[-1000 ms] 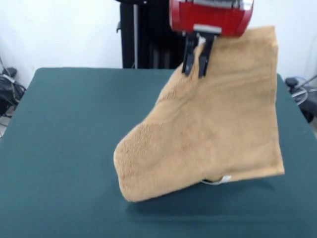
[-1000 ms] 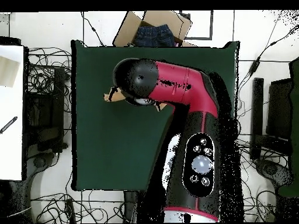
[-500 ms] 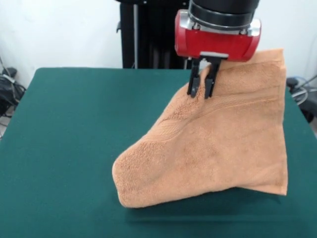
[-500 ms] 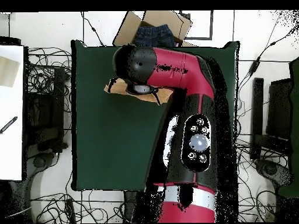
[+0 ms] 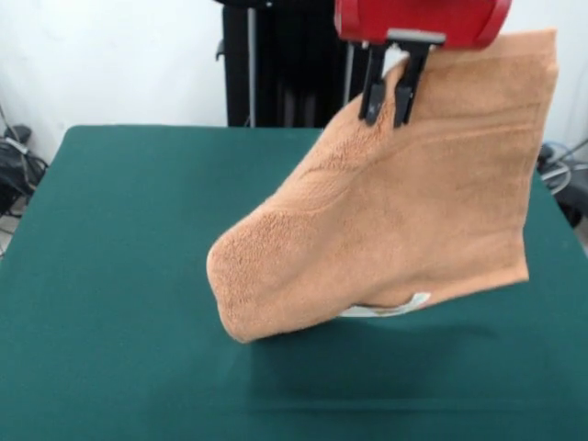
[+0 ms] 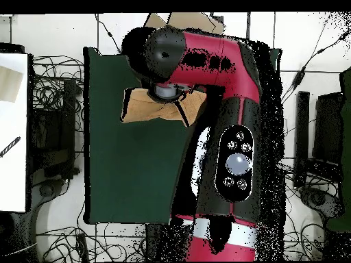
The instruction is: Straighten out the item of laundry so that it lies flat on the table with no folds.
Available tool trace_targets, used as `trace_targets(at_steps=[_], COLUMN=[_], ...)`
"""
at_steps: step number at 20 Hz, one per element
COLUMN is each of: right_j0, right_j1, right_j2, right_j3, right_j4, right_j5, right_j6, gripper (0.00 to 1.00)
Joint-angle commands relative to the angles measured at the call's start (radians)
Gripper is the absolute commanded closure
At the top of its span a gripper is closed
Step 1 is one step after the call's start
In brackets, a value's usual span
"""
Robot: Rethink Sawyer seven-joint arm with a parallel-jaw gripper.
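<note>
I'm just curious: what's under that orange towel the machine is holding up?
Under the raised towel shows only the green table, darkened by its shadow, and a small white tag at its lower edge. The gripper pinches its top. Whatever lies behind the cloth is hidden.

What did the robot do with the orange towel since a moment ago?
The tool went down a little, then rose again, lifting the towel higher. Now the towel's lower edge and its white tag hang above the green table, with only a shadow under them. The tool stayed clamped on the towel's upper part, and the towel stayed bunched and folded, not flat.
</note>
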Motion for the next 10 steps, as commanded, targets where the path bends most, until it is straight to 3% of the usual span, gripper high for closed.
trace_targets(at_steps=[1,10], right_j0=[0.010,-0.013], right_j1=[-0.010,-0.101], right_j2=[0.088,0.105], right_j3=[-0.035,0.139], right_j4=[-0.022,-0.001], right_j5=[0.075,-0.137], right_j6=[-0.012,-0.072], gripper=[1.00,1.00])
